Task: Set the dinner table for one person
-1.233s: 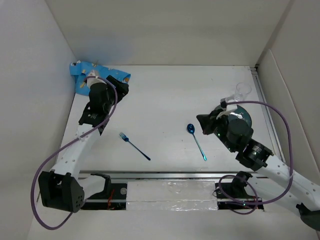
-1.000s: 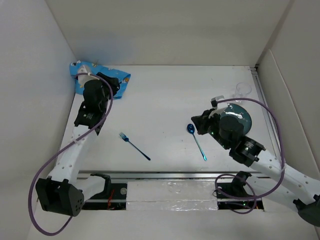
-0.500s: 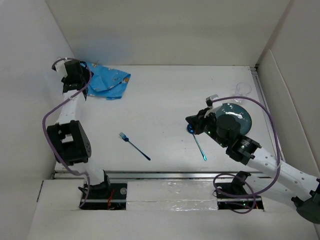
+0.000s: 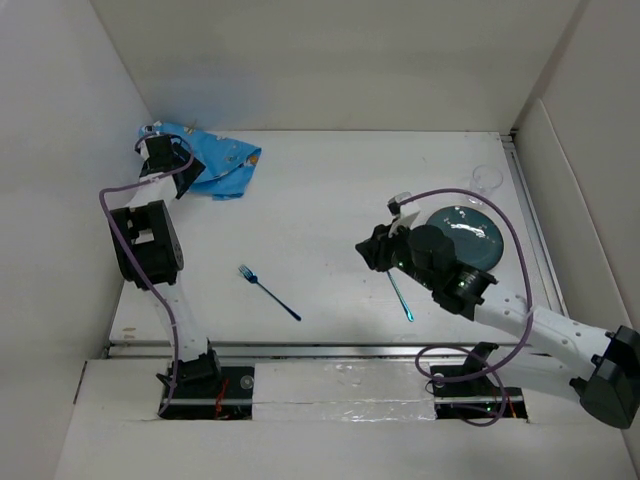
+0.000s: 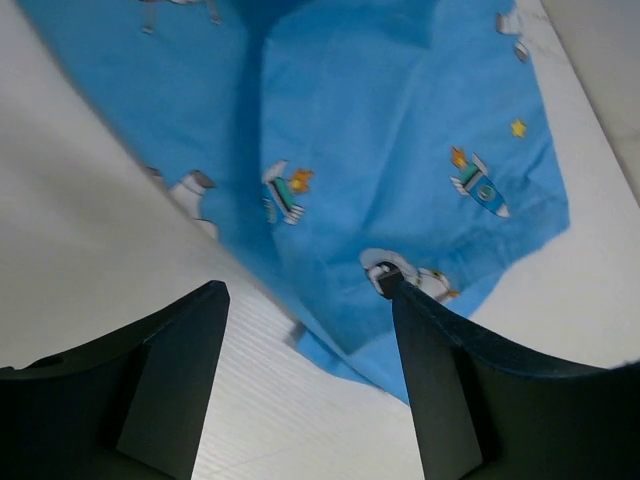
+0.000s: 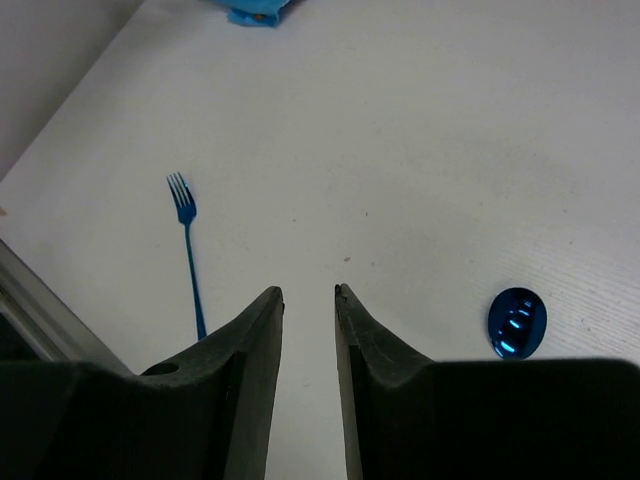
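Note:
The white dinner table carries a blue fork, a blue spoon, a dark teal plate and a clear glass. A crumpled blue cartoon-print placemat lies in the far left corner. My left gripper hangs open over the placemat's near edge, its jaws wide apart and nothing between them. My right gripper hovers left of the spoon's bowl, slightly open and empty. The fork lies ahead to its left.
White walls close in the table on the left and at the back; a raised panel stands along the right edge. A metal rail runs along the near edge. The purple cables loop beside both arms.
My left arm has swung back toward the far left corner and its jaws have opened wide. My right gripper has moved left off the spoon and parted slightly.

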Robot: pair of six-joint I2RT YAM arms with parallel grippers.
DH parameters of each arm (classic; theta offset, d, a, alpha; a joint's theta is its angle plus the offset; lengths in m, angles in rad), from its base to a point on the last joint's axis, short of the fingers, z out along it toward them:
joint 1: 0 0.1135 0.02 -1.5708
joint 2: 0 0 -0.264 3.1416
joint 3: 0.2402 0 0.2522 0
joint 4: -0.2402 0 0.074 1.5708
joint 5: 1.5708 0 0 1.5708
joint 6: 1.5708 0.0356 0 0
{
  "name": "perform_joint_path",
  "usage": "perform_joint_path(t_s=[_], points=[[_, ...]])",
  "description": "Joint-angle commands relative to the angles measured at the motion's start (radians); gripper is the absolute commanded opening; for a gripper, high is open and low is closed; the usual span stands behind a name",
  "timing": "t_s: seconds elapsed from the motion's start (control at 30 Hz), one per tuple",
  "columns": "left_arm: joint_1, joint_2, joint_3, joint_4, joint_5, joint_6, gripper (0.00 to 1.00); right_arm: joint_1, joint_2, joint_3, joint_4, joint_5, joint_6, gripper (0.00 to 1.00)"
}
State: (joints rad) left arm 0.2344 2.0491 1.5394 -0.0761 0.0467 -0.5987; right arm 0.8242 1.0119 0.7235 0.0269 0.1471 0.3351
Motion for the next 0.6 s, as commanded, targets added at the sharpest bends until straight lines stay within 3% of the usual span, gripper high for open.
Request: perform_joint_path(t_s=[0.0, 0.43, 0.57], points=[[-0.015, -0.009, 0.001, 0.117, 0.093, 0.005, 0.63, 0.001, 0.036, 0.022, 0.08, -0.032, -0.013, 0.34], [-0.015, 0.023, -0.03, 0.144, 0.134, -0.055, 0.35, 0.001, 0.082, 0.054, 0.077, -0.02, -0.004, 0.34], [-0.015, 0.023, -0.053, 0.119, 0.125, -0.087, 0.35, 0.001, 0.08, 0.077, 0.05, 0.014, -0.015, 0.34]])
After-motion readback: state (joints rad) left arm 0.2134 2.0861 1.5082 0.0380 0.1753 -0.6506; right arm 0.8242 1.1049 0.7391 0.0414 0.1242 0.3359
